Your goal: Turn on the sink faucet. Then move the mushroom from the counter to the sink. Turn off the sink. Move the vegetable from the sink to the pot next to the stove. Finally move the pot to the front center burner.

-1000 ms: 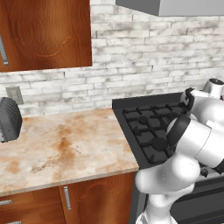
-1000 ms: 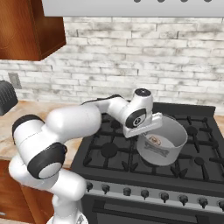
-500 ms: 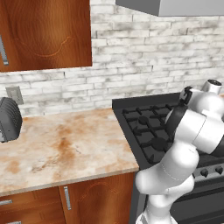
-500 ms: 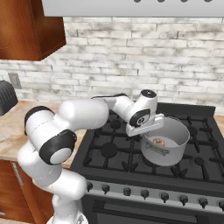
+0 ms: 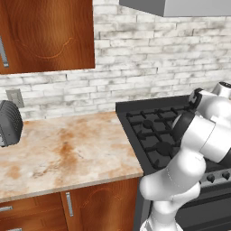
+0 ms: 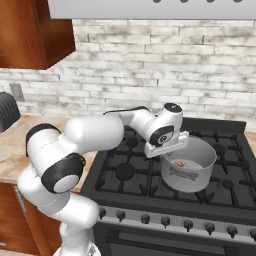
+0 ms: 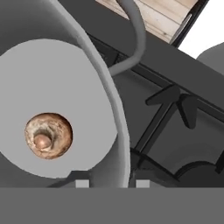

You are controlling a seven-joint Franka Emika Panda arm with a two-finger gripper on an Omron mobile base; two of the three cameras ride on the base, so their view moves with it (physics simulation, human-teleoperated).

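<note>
Left to right: the marbled counter (image 5: 67, 153) carries a dark ribbed appliance (image 5: 9, 122) at its far left edge. The black stove (image 6: 150, 175) adjoins the counter's right edge.

On the stove grates, along the front row of burners, stands the grey pot (image 6: 190, 162). The mushroom (image 7: 48, 135) lies cap-down on the pot's floor, just off the middle, its stem stub facing up. In the right base view it shows as a small tan spot (image 6: 181, 164) inside the pot.

Progress, as judged from this arrangement: the vegetable is already in the pot and the pot already sits on the stove, so the final step appears to be at or near its end. Whether the pot rests exactly over the front center burner cannot be told.

The gripper (image 6: 167, 150) hangs at the pot's left rim. Its fingertips (image 7: 82, 183) straddle the pot wall, one inside and one outside, standing slightly apart. Whether the pads touch the wall cannot be told.
</note>
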